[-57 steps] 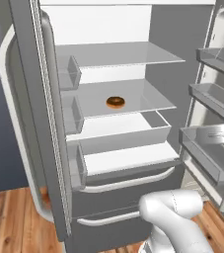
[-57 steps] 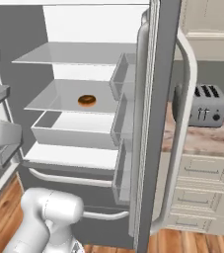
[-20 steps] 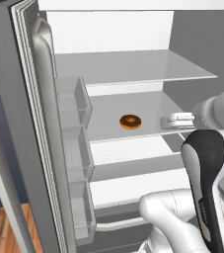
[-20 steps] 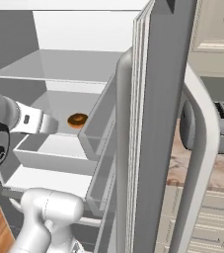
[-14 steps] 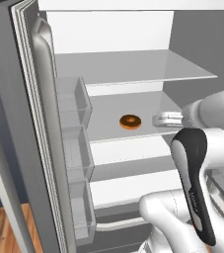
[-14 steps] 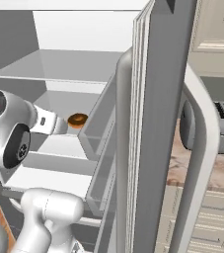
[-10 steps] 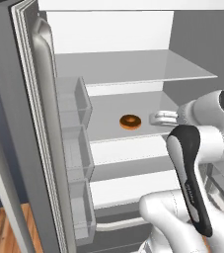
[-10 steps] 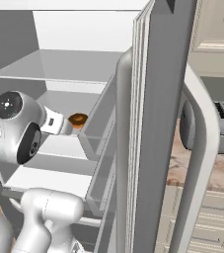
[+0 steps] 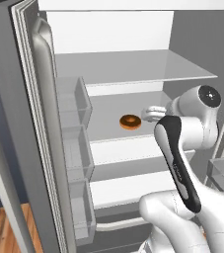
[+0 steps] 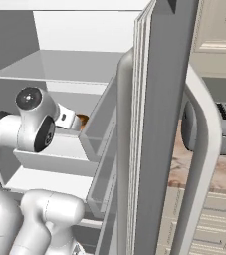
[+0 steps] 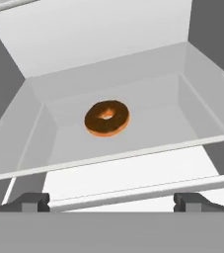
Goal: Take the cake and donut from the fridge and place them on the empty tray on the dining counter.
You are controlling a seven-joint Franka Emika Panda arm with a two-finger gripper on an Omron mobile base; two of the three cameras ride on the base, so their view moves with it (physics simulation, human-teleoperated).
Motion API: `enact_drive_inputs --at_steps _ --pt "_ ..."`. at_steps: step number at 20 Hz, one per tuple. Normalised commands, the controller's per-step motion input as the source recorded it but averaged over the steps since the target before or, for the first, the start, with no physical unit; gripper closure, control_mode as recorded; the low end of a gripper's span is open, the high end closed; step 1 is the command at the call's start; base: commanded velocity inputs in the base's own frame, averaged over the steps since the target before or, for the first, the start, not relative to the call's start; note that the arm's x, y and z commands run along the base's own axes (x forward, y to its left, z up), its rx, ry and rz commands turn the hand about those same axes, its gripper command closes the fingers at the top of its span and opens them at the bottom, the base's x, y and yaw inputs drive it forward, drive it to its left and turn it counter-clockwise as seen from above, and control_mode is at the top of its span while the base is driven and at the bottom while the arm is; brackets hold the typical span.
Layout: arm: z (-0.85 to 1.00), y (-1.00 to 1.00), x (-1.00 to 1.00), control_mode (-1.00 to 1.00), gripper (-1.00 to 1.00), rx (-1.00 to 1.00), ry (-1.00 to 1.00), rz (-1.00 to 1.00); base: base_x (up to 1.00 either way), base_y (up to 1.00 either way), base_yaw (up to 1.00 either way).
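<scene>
The fridge stands open, and the donut lies flat on a glass shelf in the middle of the white interior. The gripper is at the right side of that shelf, near the donut but not touching it. Its fingers are spread wide and hold nothing; in the hand view the two dark fingertips stand far apart at the bottom, with the donut ahead of them and a little to the left of the middle. The front edge of the shelf runs across that view between the fingertips and the donut.

The step in hand seems to be the reach for the donut. To do it well, the hand should go forward over the shelf edge and not catch on it, and it should shift a little so the donut sits centred between the fingers. The donut is flat and low, so the fingers must come down on both sides of the ring, close to the glass, before they close. A grip too high may slip off the glaze. I see no cake on this shelf.

In the right base view the donut is partly hidden behind the hand and the door bin.
</scene>
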Motion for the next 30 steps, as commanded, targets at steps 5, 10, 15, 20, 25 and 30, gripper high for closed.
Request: enact_drive_inputs --at_steps 5,10,15,20,25,30 --pt "-0.3 -0.13 0.36 -1.0 -1.0 0.0 0.0 0.0 0.0 0.0 0.0" --pt "-0.34 -0.09 0.69 -1.0 -1.0 0.0 0.0 0.0 0.0 0.0 0.0" --pt "-0.32 -0.03 0.7 -1.0 -1.0 0.0 0.0 0.0 0.0 0.0 0.0" --pt "-0.23 0.0 0.62 -1.0 -1.0 0.0 0.06 0.0 0.0 0.0 0.0" --pt "-0.22 0.0 0.55 -1.0 -1.0 0.0 0.07 0.0 0.0 0.0 0.0" --pt "-0.25 0.0 0.43 -1.0 -1.0 0.01 0.04 0.0 0.0 0.0 0.0"
